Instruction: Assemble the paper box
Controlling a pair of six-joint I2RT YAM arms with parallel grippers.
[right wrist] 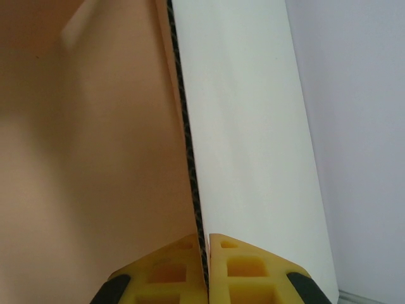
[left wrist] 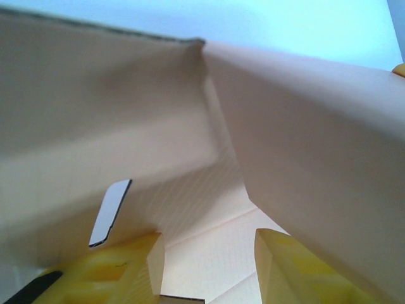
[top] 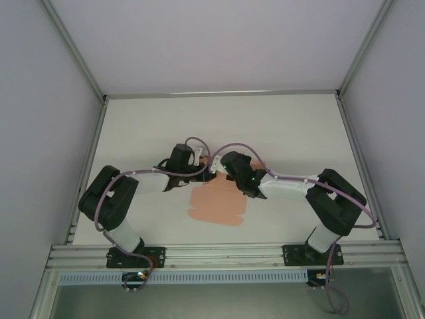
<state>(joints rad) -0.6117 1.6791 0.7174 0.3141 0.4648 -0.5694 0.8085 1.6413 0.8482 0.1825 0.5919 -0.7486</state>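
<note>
The paper box (top: 216, 203) is a salmon-pink die-cut card lying mid-table, its far part lifted where both grippers meet. My right gripper (right wrist: 207, 253) is shut on a raised panel's edge (right wrist: 187, 158), pink on the left side and white on the right; from above it sits at the card's far edge (top: 224, 164). Just left of it, my left gripper (top: 200, 170) stands open. Its yellow fingers (left wrist: 136, 269) are apart over the creased card (left wrist: 209, 221), with folded walls (left wrist: 304, 152) rising ahead and a narrow slot (left wrist: 109, 212) on the left.
White tabletop (top: 285, 126) stretches behind and to both sides of the card. Aluminium frame posts and side walls (top: 89, 153) bound the table. The arms' bases sit on the rail (top: 219, 252) at the near edge.
</note>
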